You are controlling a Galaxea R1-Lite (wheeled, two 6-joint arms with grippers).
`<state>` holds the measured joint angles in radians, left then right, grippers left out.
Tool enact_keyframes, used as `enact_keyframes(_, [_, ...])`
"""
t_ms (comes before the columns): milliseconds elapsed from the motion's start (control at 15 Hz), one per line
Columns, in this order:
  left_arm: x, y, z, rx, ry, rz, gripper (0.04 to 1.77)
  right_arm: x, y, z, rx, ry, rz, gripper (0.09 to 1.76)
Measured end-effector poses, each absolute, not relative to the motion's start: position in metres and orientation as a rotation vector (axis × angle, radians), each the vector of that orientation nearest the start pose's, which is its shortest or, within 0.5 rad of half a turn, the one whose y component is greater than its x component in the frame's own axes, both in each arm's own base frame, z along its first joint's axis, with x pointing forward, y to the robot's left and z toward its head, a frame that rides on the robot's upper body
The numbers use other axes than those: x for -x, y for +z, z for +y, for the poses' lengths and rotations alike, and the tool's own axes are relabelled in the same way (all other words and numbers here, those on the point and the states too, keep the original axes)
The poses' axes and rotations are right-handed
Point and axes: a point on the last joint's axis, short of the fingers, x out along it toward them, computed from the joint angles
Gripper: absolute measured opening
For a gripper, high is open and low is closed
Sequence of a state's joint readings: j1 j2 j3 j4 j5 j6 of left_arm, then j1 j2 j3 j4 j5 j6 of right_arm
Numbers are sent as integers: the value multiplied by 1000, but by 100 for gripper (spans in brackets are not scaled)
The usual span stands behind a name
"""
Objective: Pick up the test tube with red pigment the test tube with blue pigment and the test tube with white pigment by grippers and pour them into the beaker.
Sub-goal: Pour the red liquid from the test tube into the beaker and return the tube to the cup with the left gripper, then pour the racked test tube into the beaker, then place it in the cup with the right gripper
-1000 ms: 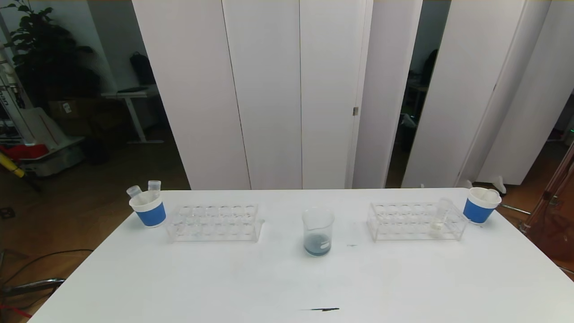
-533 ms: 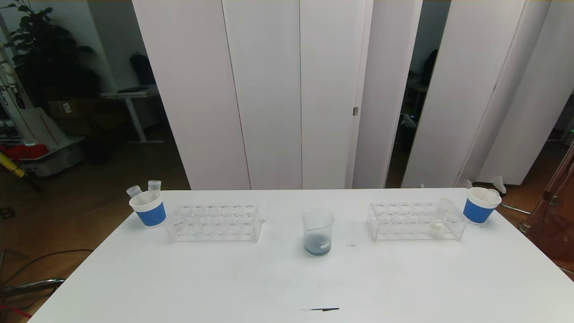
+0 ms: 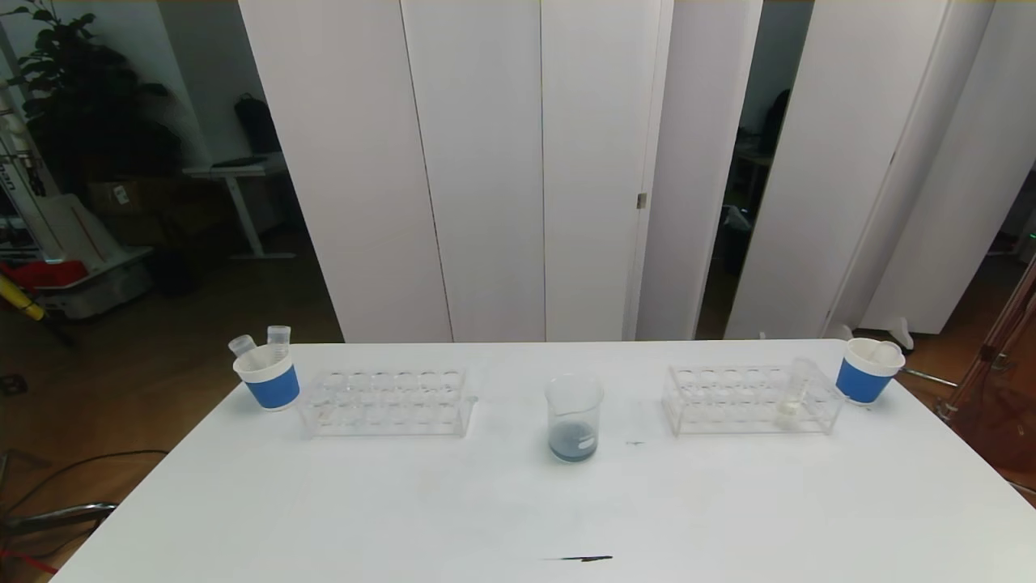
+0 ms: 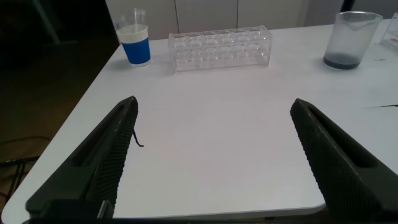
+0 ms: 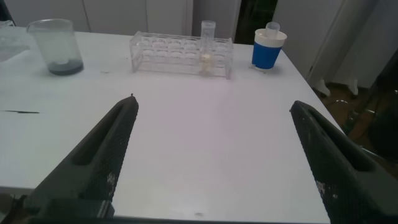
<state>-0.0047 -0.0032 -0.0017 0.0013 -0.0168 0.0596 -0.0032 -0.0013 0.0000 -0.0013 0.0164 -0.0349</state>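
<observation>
The clear beaker stands mid-table with dark blue-grey pigment in its bottom; it also shows in both wrist views. The test tube with white pigment stands upright near the right end of the right rack. No test tube with red pigment or with blue pigment is in view. My left gripper and right gripper both hover open over the table's near edge, nothing between their fingers. Neither shows in the head view.
An empty clear rack sits left of the beaker. A blue-banded paper cup with two clear tubes stands at the far left; another cup at the far right. A thin black mark lies near the front edge.
</observation>
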Motion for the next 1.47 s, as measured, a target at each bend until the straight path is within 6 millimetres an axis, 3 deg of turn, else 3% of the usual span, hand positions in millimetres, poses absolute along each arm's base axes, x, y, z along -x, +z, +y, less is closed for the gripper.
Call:
enact_keyframes(267, [23, 76, 0, -60, -21, -3, 175, 24, 77, 0, 37, 3, -4, 175])
enact_keyframes(400, [23, 76, 0, -60, -21, -3, 175, 28, 91, 0, 37, -21, -19, 175])
enact_keyframes(667, [23, 76, 0, -60, -21, -3, 175, 35, 150, -1, 35, -48, -71, 175])
enact_keyframes(867, [23, 76, 0, -60, -21, -3, 175, 23, 210, -1, 36, -66, -81, 175])
enact_keyframes(1133, [23, 76, 0, -59, -21, -3, 175, -28, 270, -3, 43, -111, -1, 175])
enact_keyframes(1333, [23, 76, 0, -60, -21, -3, 175, -85, 284, -5, 41, -136, 77, 175])
enact_keyframes(1467, [23, 76, 0, -60, -21, -3, 175, -127, 280, -7, 39, -159, 109, 175])
